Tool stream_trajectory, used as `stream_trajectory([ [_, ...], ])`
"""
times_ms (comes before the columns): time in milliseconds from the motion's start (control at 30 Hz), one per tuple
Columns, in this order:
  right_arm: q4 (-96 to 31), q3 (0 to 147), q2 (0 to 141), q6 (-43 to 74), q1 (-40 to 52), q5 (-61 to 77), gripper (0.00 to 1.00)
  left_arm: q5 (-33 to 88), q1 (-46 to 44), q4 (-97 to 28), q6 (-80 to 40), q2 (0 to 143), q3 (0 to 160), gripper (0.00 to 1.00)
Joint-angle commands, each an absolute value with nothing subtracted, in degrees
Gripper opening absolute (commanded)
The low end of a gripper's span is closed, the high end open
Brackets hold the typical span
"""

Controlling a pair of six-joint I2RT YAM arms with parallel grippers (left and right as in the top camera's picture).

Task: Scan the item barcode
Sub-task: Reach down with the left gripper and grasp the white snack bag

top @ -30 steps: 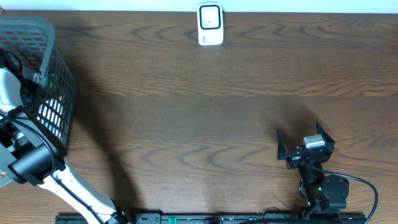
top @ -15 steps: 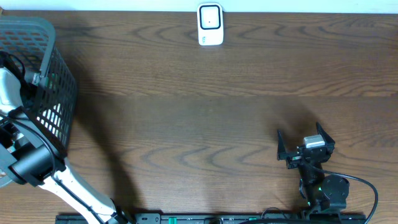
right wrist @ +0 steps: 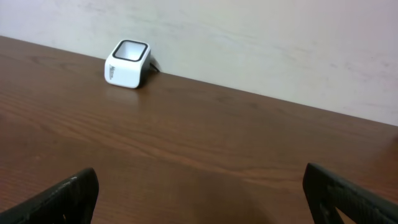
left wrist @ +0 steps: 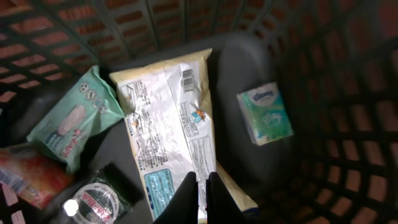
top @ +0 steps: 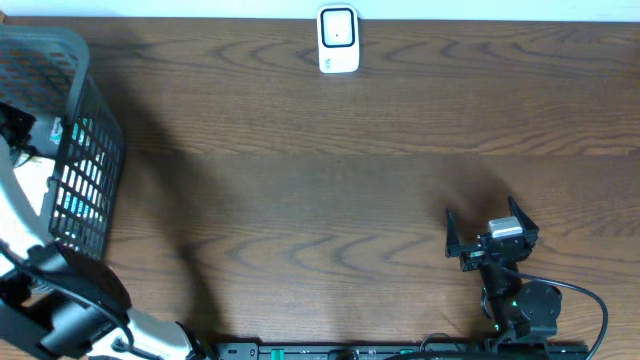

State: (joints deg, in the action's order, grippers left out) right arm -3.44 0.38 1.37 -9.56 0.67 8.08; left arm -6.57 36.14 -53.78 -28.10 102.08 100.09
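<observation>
Inside the dark basket (left wrist: pixel 348 93) lies a long yellow and white packet (left wrist: pixel 168 118) with a barcode (left wrist: pixel 188 79) printed near its far end. My left gripper (left wrist: pixel 203 177) is shut above this packet, its two black fingers pressed together with nothing between them. From overhead the left arm reaches into the basket (top: pixel 90 150) at the far left and hides its fingers. The white scanner (top: pixel 338 39) stands at the table's far edge, also seen as a small white scanner (right wrist: pixel 127 64). My right gripper (top: pixel 488 225) rests open over bare table at the front right.
Around the packet lie a green wipes pack (left wrist: pixel 78 118), a small tissue pack (left wrist: pixel 265 114), a round item in dark wrap (left wrist: pixel 96 199) and a red pack (left wrist: pixel 25 177). The basket's mesh walls rise on all sides.
The left arm has risen over the basket. The right arm has not moved.
</observation>
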Motion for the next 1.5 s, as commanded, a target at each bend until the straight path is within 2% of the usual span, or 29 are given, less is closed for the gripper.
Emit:
stream_trajectory([
  [0, -3.7, 0.3, 1.0, -9.7, 1.2, 8.1, 0.99, -7.1, 36.2, -54.4, -28.6, 103.2, 99.5, 0.07],
  [33, -3.7, 0.3, 1.0, -9.7, 1.2, 8.1, 0.99, -7.1, 36.2, -54.3, -28.6, 103.3, 98.7, 0.08],
  [67, -3.7, 0.3, 1.0, -9.7, 1.2, 8.1, 0.99, -7.1, 36.2, -54.1, -28.6, 103.4, 97.8, 0.16],
  [100, -3.7, 0.3, 1.0, -9.7, 1.2, 8.1, 0.99, -7.1, 36.2, -53.9, -28.6, 103.7, 96.9, 0.32],
  [133, -3.7, 0.3, 1.0, -9.7, 1.2, 8.1, 0.99, -7.0, 36.2, -53.4, -28.6, 104.1, 95.7, 0.52],
  [200, -3.7, 0.3, 1.0, -9.7, 1.2, 8.1, 0.99, -6.6, 36.2, -51.5, -28.6, 104.8, 93.7, 0.79],
  [233, -3.7, 0.3, 1.0, -9.7, 1.2, 8.1, 0.99, -6.4, 36.2, -50.7, -28.6, 105.3, 92.9, 0.87],
  [333, -3.7, 0.3, 1.0, -9.7, 1.2, 8.1, 0.99, -6.4, 36.0, -49.3, -28.6, 107.2, 92.3, 0.98],
  [500, -3.7, 0.3, 1.0, -9.7, 1.2, 8.1, 0.99, -1.9, 35.0, -46.7, -28.1, 110.4, 92.3, 0.98],
  [733, -3.7, 0.3, 1.0, -9.7, 1.2, 8.1, 0.99, -2.9, 32.6, -47.4, -23.6, 116.0, 92.3, 1.00],
  [767, -3.7, 0.3, 1.0, -9.7, 1.2, 8.1, 0.99, -3.8, 32.4, -47.9, -23.6, 116.7, 92.3, 0.98],
  [833, -3.7, 0.3, 1.0, -9.7, 1.2, 8.1, 0.99, -6.4, 32.3, -48.9, -23.9, 117.4, 92.3, 0.86],
  [933, -3.7, 0.3, 1.0, -9.7, 1.2, 8.1, 0.99, -11.4, 32.4, -50.9, -26.4, 117.4, 92.3, 0.73],
  [1167, -3.7, 0.3, 1.0, -9.7, 1.2, 8.1, 0.99, -13.2, 32.6, -55.1, -26.4, 117.4, 92.1, 0.72],
  [1467, -3.7, 0.3, 1.0, -9.7, 1.2, 8.1, 0.99, -21.6, 33.2, -58.1, -26.4, 117.5, 89.7, 0.60],
])
